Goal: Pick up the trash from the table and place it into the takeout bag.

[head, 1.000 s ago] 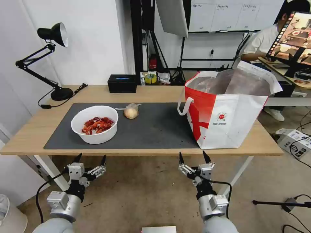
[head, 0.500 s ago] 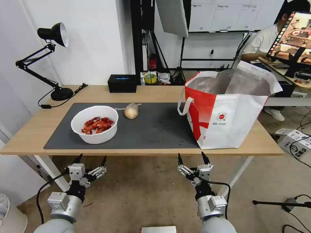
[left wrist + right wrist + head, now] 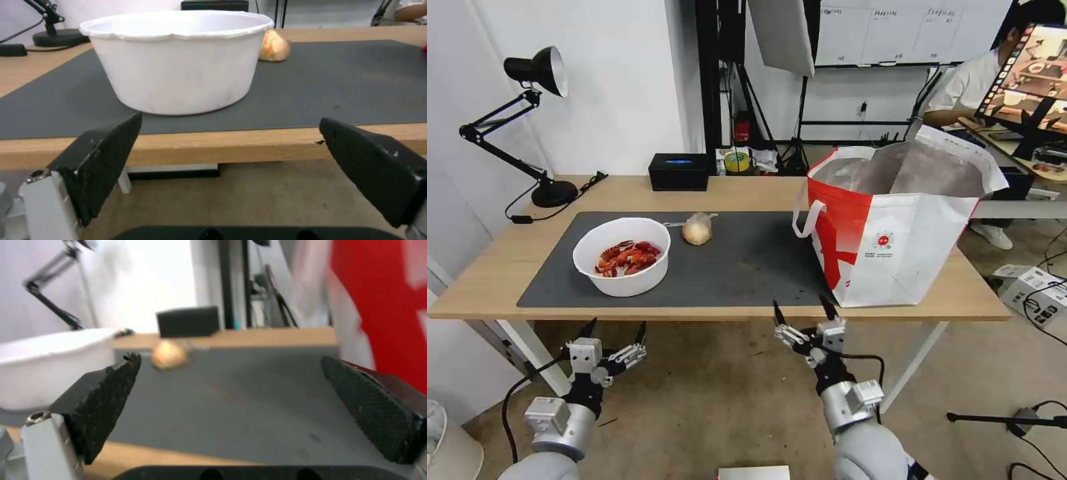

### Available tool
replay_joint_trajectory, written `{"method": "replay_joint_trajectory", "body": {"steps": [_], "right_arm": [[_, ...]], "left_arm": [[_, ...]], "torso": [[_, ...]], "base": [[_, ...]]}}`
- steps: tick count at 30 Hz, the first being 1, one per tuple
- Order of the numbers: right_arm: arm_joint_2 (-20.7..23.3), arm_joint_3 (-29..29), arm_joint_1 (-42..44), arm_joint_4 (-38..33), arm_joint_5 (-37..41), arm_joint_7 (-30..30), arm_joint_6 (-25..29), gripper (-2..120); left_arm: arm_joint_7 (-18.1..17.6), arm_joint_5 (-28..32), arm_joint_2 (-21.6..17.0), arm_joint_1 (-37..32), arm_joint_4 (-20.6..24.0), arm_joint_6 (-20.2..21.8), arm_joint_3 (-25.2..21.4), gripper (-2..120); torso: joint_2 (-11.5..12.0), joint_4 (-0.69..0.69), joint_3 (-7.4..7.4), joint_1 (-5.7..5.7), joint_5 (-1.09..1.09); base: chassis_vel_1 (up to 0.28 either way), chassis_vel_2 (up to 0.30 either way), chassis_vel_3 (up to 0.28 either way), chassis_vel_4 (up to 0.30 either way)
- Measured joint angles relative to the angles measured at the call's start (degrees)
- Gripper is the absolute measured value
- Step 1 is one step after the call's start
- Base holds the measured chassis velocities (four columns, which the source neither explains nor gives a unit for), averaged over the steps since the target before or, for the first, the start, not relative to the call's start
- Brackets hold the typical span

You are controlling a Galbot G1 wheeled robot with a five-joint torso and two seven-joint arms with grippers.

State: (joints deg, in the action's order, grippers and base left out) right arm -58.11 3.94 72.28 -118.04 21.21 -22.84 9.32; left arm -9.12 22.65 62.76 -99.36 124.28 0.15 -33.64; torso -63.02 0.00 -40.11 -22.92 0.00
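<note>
Light wood forms the top of the table (image 3: 740,190), which stands on white legs over a brownish floor, and a dark grey mat (image 3: 747,263) covers most of it. A white wall rises behind on the left; farther back are black stands, a whiteboard and a monitor. A black desk lamp (image 3: 527,120) sits on the far left corner, and a black box (image 3: 678,171) rests at the back edge.

On the left part of the mat stands the bowl (image 3: 622,256), white and round, with red crayfish shells inside. Just behind and to its right lies the bun (image 3: 696,231) in its clear bag, near the bowl but not touching it. On the right end of the table stands the takeout bag (image 3: 894,230), upright and open at the top, showing silver lining, red side panels and a small red logo on the white front.

Both arms reach up from below the near table edge. The left gripper (image 3: 613,327) is held just short of the edge in front of the bowl, fingers spread wide and holding nothing; its wrist view looks straight at the bowl's side. The right gripper (image 3: 804,308) is raised to the table edge, near the bag's lower left corner, fingers likewise apart and empty; its wrist view faces across the mat toward the bun.
</note>
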Motion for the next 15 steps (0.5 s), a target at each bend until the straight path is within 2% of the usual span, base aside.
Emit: {"method": "replay_joint_trajectory", "body": {"steps": [5, 15], "right_arm": [[0.22, 0.93, -5.13, 0.71, 2.36, 1.84, -1.25, 100], [-1.35, 7.79, -20.29, 6.83, 7.6, 2.73, -4.93, 100]], "left_arm": [[0.0, 0.05, -0.29, -0.12, 0.09, 0.0, -0.23, 100], [0.01, 0.33, -0.75, -0.12, -0.26, -0.05, -0.45, 100]], "torso": [[0.0, -0.01, 0.0, 0.0, 0.01], [0.01, 0.0, 0.0, 0.0, -0.01]], "base": [[0.0, 0.0, 0.0, 0.0], [0.0, 0.0, 0.0, 0.0]]}}
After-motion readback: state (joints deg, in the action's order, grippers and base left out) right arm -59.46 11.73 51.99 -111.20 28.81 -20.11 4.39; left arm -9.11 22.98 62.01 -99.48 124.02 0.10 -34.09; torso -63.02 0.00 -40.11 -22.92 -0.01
